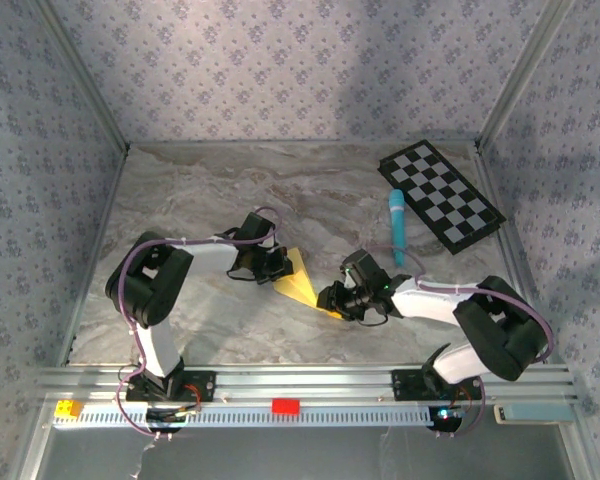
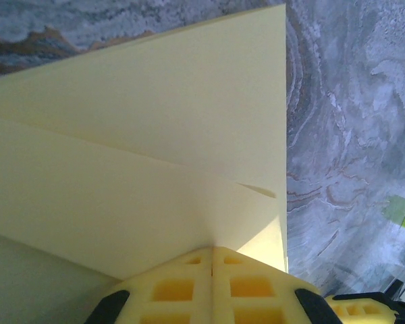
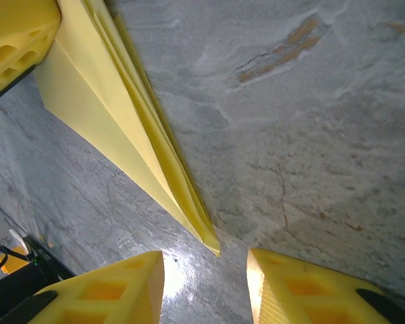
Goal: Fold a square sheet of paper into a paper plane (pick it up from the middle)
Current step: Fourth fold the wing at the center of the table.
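The square sheet of paper (image 1: 302, 280) is yellow and folded into a layered, pointed wedge, lying low over the marble table between the two arms. My left gripper (image 1: 280, 265) is shut on its wide end. In the left wrist view, the closed pads (image 2: 212, 248) pinch the paper (image 2: 155, 135) where its folds meet. My right gripper (image 1: 332, 298) is at the pointed end. In the right wrist view, its jaws (image 3: 206, 260) are open on either side of the paper's tip (image 3: 212, 243) without touching it. The paper (image 3: 121, 121) runs up to the left gripper's finger (image 3: 13, 34).
A black-and-white checkered board (image 1: 442, 195) lies at the back right, with a light-blue marker (image 1: 397, 228) beside it. A red block (image 1: 285, 406) and a yellow block (image 1: 68, 408) sit on the front rail. Papered walls enclose the table.
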